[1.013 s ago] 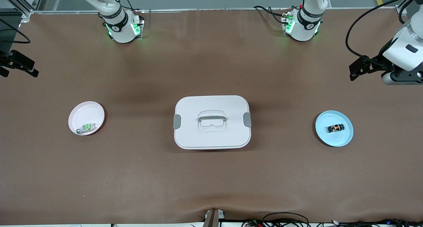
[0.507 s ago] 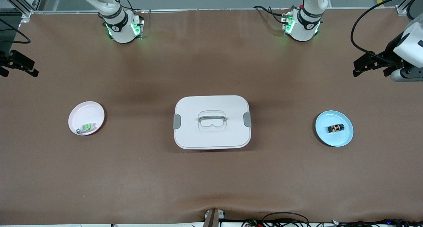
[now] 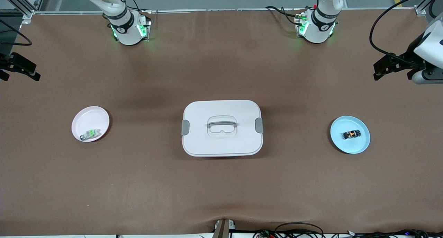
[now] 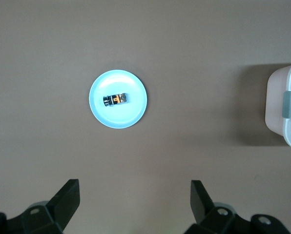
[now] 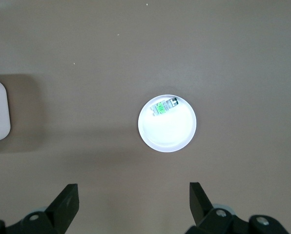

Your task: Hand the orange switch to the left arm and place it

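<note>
We saw the orange switch (image 3: 351,134) lying in a pale blue plate (image 3: 360,146) toward the left arm's end of the counter (image 3: 221,182), well apart from the box (image 3: 221,141) that stood shut in the middle. A pink plate (image 3: 88,118) toward the right arm's end held a small grey-and-green component (image 3: 90,134).

In the front view the left claw (image 3: 380,69) hung high over the counter's edge at its own end, and the right claw (image 3: 19,71) hung likewise at the other end; that view showed both only from the side.

The left wrist view gave us what the front view did not: both fingers (image 4: 62,202) spread wide with nothing between them, looking straight down on the blue plate (image 4: 128,114) and the switch (image 4: 115,99), with one latched corner of the box (image 4: 287,105) at the frame's edge.

The right wrist view showed that claw released as well, fingers (image 5: 65,202) wide apart over the pink plate (image 5: 170,134) and the green component (image 5: 164,107).
</note>
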Robot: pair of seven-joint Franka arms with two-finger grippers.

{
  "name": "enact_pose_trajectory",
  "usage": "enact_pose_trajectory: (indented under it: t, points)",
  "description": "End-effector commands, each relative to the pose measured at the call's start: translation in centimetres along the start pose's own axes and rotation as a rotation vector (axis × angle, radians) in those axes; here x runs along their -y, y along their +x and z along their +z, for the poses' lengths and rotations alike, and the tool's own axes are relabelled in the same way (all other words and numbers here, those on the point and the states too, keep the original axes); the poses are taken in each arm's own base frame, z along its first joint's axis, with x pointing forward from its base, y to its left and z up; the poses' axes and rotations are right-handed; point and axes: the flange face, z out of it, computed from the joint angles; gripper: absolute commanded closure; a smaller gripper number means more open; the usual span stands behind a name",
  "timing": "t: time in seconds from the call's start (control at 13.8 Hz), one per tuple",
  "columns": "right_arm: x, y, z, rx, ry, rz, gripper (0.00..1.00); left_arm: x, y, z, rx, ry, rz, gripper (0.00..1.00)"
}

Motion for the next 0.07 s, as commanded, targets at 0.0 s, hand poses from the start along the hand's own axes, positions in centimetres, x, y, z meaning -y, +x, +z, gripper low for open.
enact_pose_trajectory:
  t: [0.0]
  points:
    - [-0.02,-0.47,-0.14,-0.003,-0.009,-0.010,0.00,0.21,0.08,-1.03,-0.009,0.017,0.006,0.00]
